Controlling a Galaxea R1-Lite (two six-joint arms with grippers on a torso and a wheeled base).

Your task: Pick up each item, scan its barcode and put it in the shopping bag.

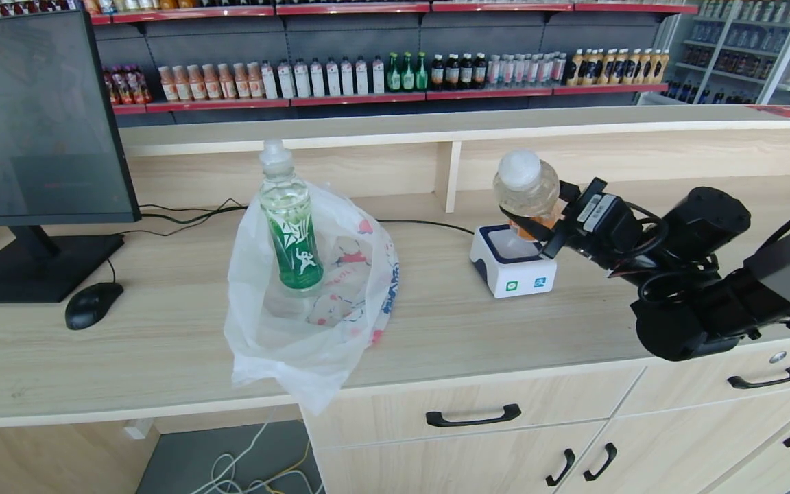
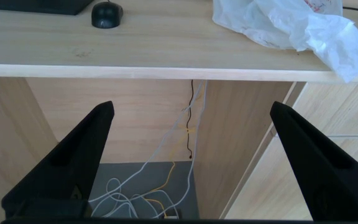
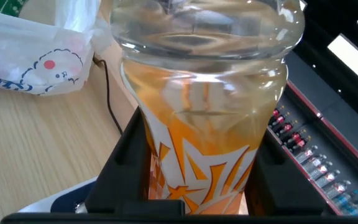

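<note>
1. The green bottle (image 1: 291,226) stands upright inside the shopping bag (image 1: 313,329) on the bench (image 1: 127,350) — that item looks finished.
2. The right pincer (image 1: 529,223) pinches the orange bottle (image 1: 525,189) around its labelled body and holds it tilted just above the white scanner (image 1: 513,267) — by my read, this is the scanning step.
3. The left pincer (image 2: 191,158) hangs spread wide with nothing in it, below the bench edge.
4. What's left: the orange bottle must cross to the bag and go in beside the green one.

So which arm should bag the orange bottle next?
Right. The right gripper holds the orange bottle over the scanner, beside the shopping bag; the left gripper is open, short of the counter.
</note>
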